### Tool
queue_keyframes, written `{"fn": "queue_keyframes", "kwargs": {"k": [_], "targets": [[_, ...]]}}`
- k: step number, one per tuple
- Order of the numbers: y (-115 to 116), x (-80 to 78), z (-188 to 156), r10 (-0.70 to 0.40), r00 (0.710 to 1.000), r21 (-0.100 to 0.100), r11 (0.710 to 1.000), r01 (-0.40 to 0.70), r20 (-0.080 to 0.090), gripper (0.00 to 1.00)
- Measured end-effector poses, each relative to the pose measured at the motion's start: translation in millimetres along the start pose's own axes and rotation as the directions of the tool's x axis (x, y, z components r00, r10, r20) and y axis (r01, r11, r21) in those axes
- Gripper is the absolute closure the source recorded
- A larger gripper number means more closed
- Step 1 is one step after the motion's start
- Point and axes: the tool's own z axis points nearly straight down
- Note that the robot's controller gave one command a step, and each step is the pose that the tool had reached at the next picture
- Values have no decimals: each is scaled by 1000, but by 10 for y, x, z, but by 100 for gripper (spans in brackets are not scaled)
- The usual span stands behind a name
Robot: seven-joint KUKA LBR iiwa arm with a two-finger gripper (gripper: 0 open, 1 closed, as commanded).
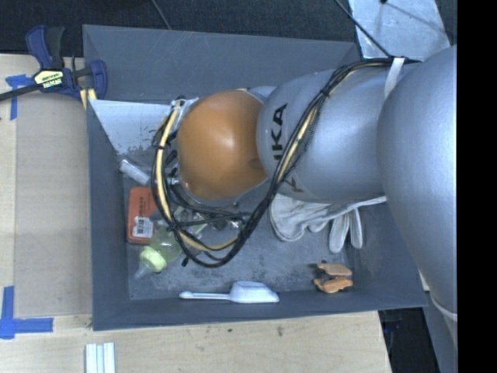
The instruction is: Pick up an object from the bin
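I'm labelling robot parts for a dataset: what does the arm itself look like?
The arm is made of thick, rounded silver-grey segments with black lettering ending in KA. A glossy orange dome cover sits at its wrist. Black and yellow cables run along it and loop below the cover.

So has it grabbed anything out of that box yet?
Nothing looks lifted out yet. The arm is down in the bin, its orange-capped wrist low over the left side, nearest a flat orange packet and a yellow-green lump. Whether it has hold of anything I cannot tell. A white scoop, a white glove and a brown bit lie on the floor. The lift out is still to come.
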Motion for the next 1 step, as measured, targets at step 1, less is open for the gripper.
{"fn": "queue_keyframes", "kwargs": {"k": [1], "targets": [[-1, -2, -73, 1, 1000, 0, 1000, -1, 0, 100]]}}
